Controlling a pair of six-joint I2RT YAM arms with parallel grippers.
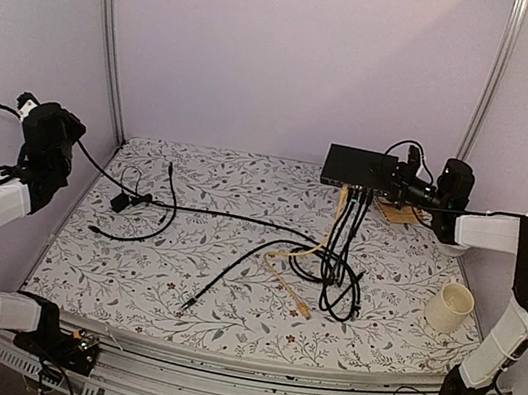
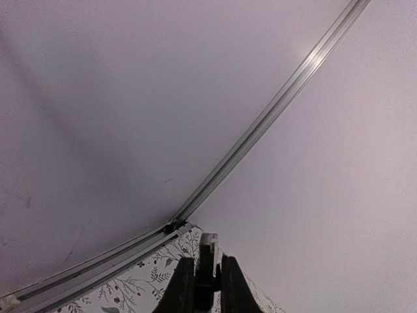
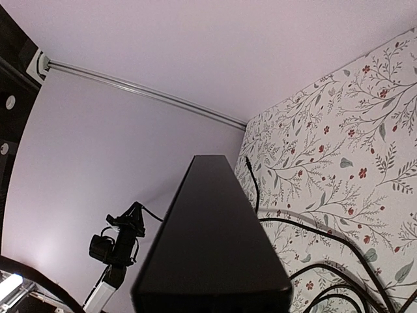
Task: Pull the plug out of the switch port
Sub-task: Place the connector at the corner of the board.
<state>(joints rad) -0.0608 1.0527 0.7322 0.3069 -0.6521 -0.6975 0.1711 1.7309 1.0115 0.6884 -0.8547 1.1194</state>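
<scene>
The switch (image 1: 358,167) is a flat black box held above the table at the back right, with several black cables (image 1: 347,232) and a tan one hanging from its front ports. My right gripper (image 1: 395,183) grips its right end. In the right wrist view the switch (image 3: 208,248) fills the middle and hides the fingers. My left gripper (image 1: 28,104) is raised high at the far left, away from the switch. It is shut on a small plug (image 2: 208,246) with a pale tip. A black cable (image 1: 98,162) runs from the plug down to the table.
A cream cup (image 1: 449,308) stands at the right edge. A tan cable with an orange end (image 1: 302,311) and loose black cables (image 1: 231,273) lie across the floral cloth. A small black adapter (image 1: 121,202) lies at the left. A wooden piece (image 1: 399,215) sits under the switch.
</scene>
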